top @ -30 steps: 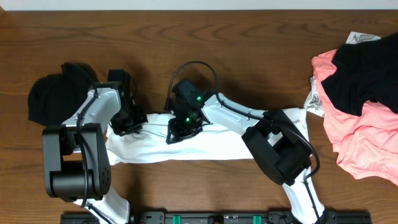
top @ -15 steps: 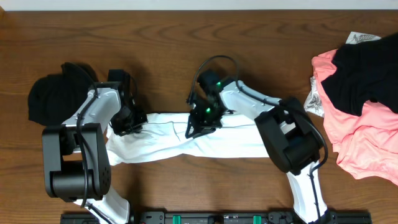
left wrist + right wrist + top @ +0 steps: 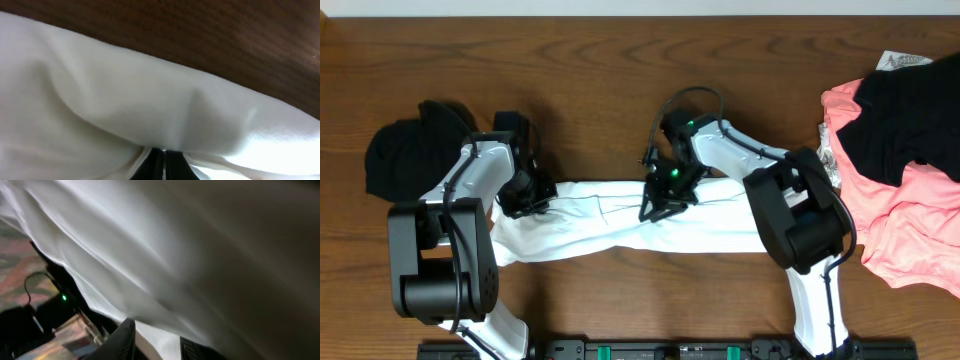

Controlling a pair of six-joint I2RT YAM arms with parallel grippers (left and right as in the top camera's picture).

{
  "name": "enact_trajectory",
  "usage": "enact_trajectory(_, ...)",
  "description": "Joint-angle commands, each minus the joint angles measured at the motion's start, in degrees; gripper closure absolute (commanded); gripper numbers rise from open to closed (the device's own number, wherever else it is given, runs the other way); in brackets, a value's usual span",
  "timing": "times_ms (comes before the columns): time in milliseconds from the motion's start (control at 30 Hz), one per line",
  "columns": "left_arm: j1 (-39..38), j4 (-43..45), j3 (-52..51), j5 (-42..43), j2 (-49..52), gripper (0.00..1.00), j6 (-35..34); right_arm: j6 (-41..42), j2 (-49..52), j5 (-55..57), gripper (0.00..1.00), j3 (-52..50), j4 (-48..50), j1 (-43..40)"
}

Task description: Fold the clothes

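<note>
Overhead: dark wood-grain table (image 3: 620, 60) beneath rumpled white T-shirt (image 3: 590, 225)

Overhead: looks straight down from high above, takes in the whole desk (image 3: 620, 60). Left wrist: very near, almost pressed on the white T-shirt (image 3: 125, 100), faces a strip of desk behind it. Right wrist: equally near, tilted, blurred, looks along the same shirt. Shared by all three: this shirt.
</note>
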Motion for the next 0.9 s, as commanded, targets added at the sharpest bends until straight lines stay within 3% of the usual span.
enact_trajectory(0, 1.42, 0.81, -2.12, -7.76, 3.91, 0.94, 0.92, -5.11, 0.33, 6.95, 0.71, -0.98, -2.05, -1.09)
enact_trajectory(233, 1.42, 0.79, -2.12, -7.76, 3.91, 0.94, 0.92, -9.66, -11.41, 8.17, 0.70, -0.98, -5.86, -4.13)
enact_trajectory(400, 1.42, 0.74, -2.12, -7.76, 3.91, 0.94, 0.92, -8.55, -21.51, 20.04, 0.67, -0.98, -9.27, -9.22)
enact_trajectory(467, 1.42, 0.74, -2.12, -7.78, 3.91, 0.94, 0.92, -7.80, -24.39, 24.98, 0.60, -0.98, -9.94, -12.11)
enact_trajectory(567, 1.42, 0.74, -2.12, -7.78, 3.91, 0.94, 0.92, -7.69, -26.23, 28.37, 0.50, -0.98, -10.69, -17.49)
enact_trajectory(867, 1.42, 0.57, -2.12, -7.76, 3.91, 0.94, 0.94, -9.51, -25.92, 30.42, 0.45, -9.40, -10.62, -35.17)
